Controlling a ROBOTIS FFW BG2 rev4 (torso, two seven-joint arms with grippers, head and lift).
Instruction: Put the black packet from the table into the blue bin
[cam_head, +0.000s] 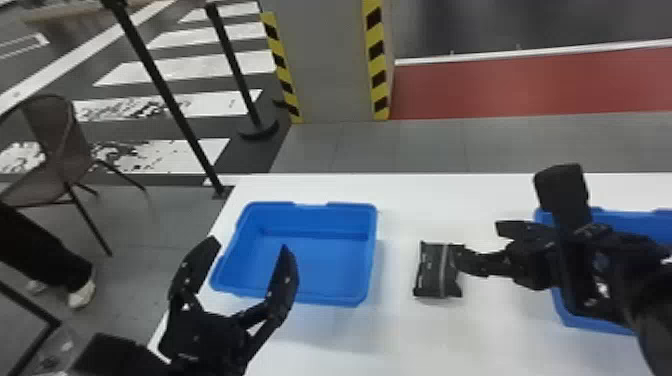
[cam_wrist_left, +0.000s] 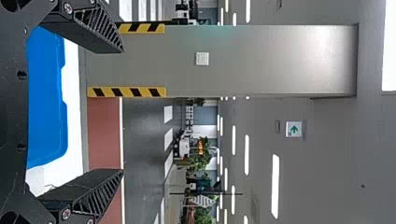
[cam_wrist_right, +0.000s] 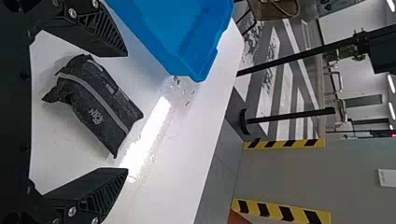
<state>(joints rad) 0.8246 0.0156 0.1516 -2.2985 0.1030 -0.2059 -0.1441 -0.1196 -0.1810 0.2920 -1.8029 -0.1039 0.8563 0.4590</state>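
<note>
By the black packet (cam_head: 430, 272), the right fingers (cam_head: 472, 263) stand wide apart and empty, as do the left fingers (cam_head: 284, 277).

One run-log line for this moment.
packet: on table, not binned | right gripper: open, near packet | left gripper: open, near left bin

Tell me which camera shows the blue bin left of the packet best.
The head view: nearly the whole bin shows, inside and rim, though the left gripper hides a little of its near side. The left wrist view gives part of it, behind the gripper; the right wrist view, part cut off by the edge.
</note>
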